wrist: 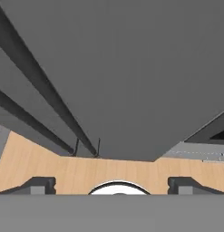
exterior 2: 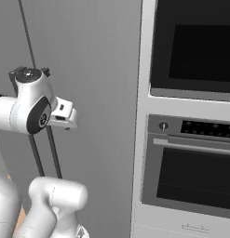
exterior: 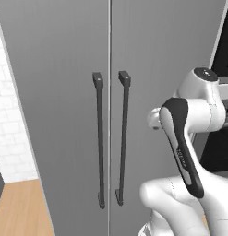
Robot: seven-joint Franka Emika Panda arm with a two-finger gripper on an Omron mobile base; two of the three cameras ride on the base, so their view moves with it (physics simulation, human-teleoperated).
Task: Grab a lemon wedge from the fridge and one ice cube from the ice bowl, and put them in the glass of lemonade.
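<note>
Before the closed fridge (exterior: 60, 115), jaws spread wide and empty; its rigid, likely heavy door is best gripped mid-length on the right bar handle (exterior: 123, 138).

Pretty clearly a home kitchen, just a rendered one. Front and centre is the fridge (exterior: 64, 115), a tall grey two-door unit with both doors shut and two long dark bar handles (exterior: 100, 138) running down beside the middle seam. Right next to it there's a built-in oven stack (exterior 2: 191, 172): dark glass door, a control strip with a knob, and another dark appliance window (exterior 2: 195, 46) above it. Light wood floor (exterior: 18, 207) underneath and a white brick-tiled wall (exterior: 7, 115) off to the left.
</note>
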